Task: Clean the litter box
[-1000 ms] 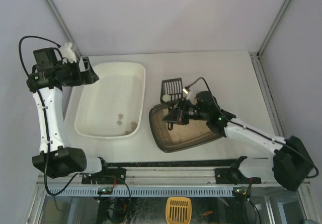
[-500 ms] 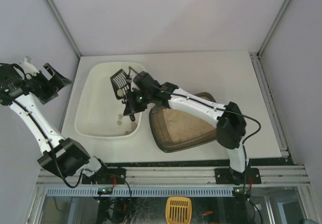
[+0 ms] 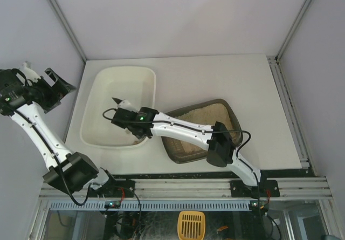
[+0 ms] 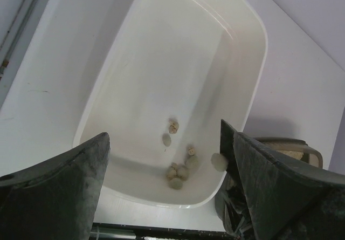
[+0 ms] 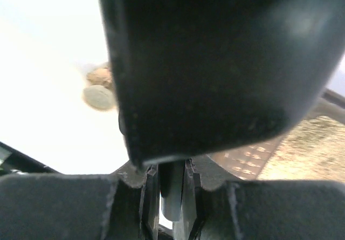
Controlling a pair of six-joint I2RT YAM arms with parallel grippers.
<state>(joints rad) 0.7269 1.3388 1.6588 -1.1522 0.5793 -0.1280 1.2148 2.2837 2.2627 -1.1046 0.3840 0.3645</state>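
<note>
My right gripper (image 5: 171, 183) is clamped on the litter scoop (image 5: 215, 62), whose dark back blocks most of that camera; left gripper (image 4: 164, 132), at nine o'clock, gapes empty.

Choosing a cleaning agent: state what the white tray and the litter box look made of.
White tray: looks like glossy moulded plastic, going by soft highlights and rounded corners. Litter box: probably matte dark grey-brown plastic; thick rounded rim, no shine. Beige litter inside looks sandy, granular.

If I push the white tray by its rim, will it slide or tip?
Probably slides easily: the white tray looks glossy and nearly empty, so likely light. Its wide flat base should resist tipping. The rounded clumps inside may roll.
</note>
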